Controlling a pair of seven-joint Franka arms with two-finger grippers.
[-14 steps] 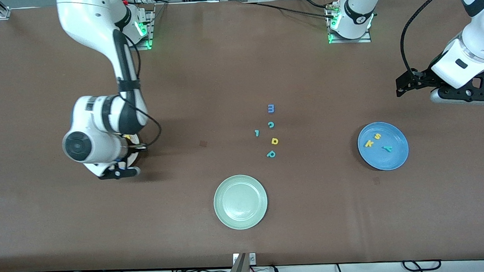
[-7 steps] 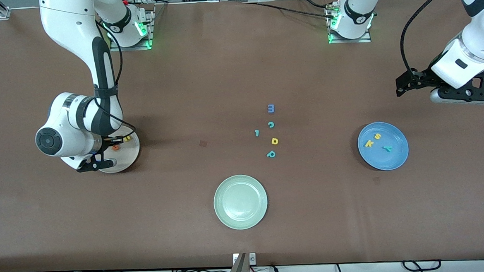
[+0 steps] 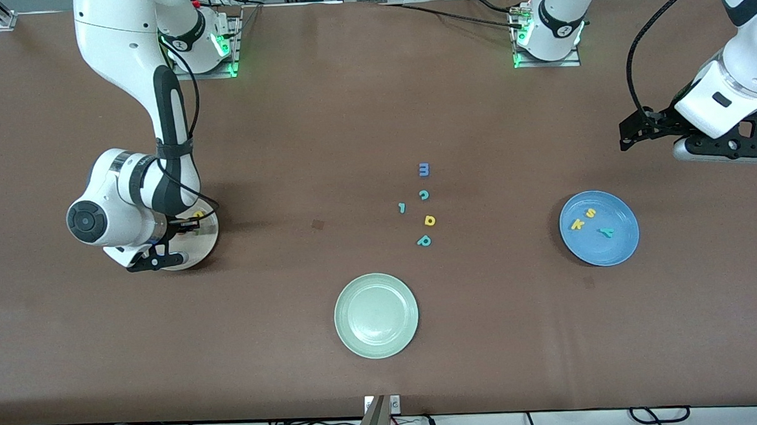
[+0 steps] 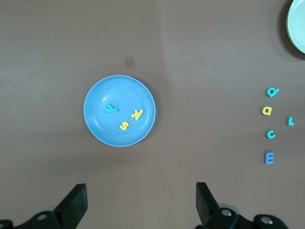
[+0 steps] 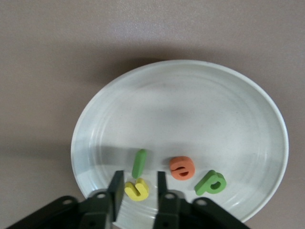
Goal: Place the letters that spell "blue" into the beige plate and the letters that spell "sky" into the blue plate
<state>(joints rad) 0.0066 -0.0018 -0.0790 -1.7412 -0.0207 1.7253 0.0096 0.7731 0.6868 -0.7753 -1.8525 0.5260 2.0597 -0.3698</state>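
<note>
The beige plate (image 5: 190, 86) lies toward the right arm's end of the table and holds the green b (image 5: 210, 182), green l (image 5: 139, 163), orange e (image 5: 182, 168) and yellow u (image 5: 137, 189). My right gripper (image 5: 139, 183) hangs low over this plate (image 3: 206, 239). It is open, and the u lies on the plate between its fingers with a gap beside it. The blue plate (image 3: 620, 246) holds the yellow s (image 3: 591, 212), yellow k (image 3: 577, 225) and teal y (image 3: 605, 231). My left gripper (image 4: 141, 200) waits open and empty in the air beside the blue plate (image 4: 97, 121).
A pale green plate (image 3: 376, 315) sits near the front edge at mid-table. Loose letters lie in a cluster at the middle: a blue m (image 3: 423, 169), a teal c (image 3: 423, 195), a small teal hooked letter (image 3: 402, 207), a yellow round-bowled letter (image 3: 429, 220) and another teal letter (image 3: 424, 240).
The right arm swung over the beige plate toward its end of the table, then eased back. Its jaws have parted and the yellow u now lies free on the plate. The left arm has not moved.
</note>
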